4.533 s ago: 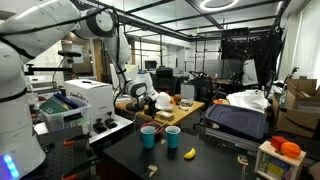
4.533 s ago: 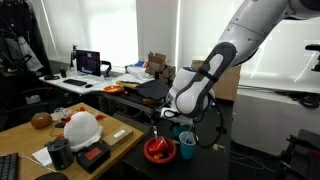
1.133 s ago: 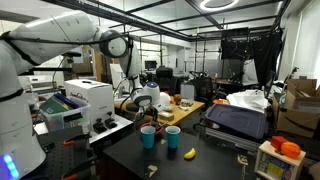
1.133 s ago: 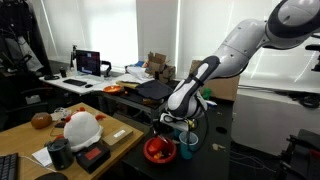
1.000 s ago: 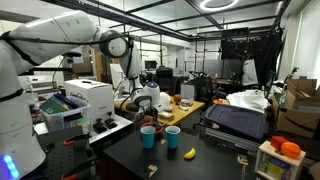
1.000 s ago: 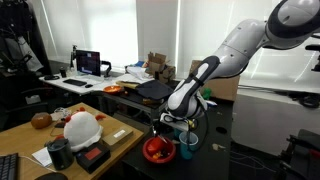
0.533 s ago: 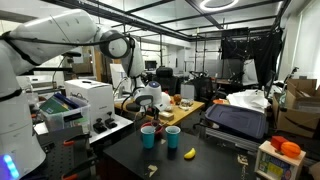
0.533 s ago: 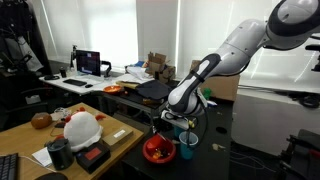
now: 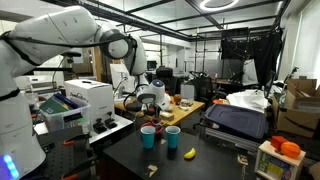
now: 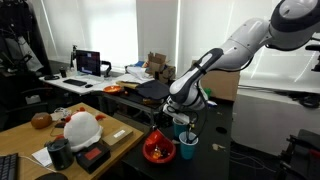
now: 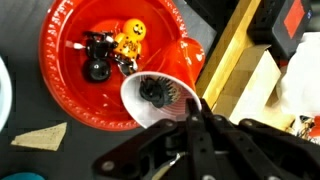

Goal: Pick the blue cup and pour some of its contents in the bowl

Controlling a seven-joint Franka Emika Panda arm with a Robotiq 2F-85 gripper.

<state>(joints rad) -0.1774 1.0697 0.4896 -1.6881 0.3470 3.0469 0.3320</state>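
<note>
The end effector [image 11: 192, 122] is pinched shut on the wall of the cup [image 11: 158, 98], which tips just ahead of it over the rim of the red bowl [image 11: 70, 95]. Pouring this near the edge could spill contents onto the bench [image 9: 125, 155], or the thin grip could slip.

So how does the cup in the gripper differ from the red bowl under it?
The cup is tilted, held by the shut gripper; the red bowl lies flat. The cup looks pale inside, the bowl red. The bowl is much wider. Both hold small dark pieces.
</note>
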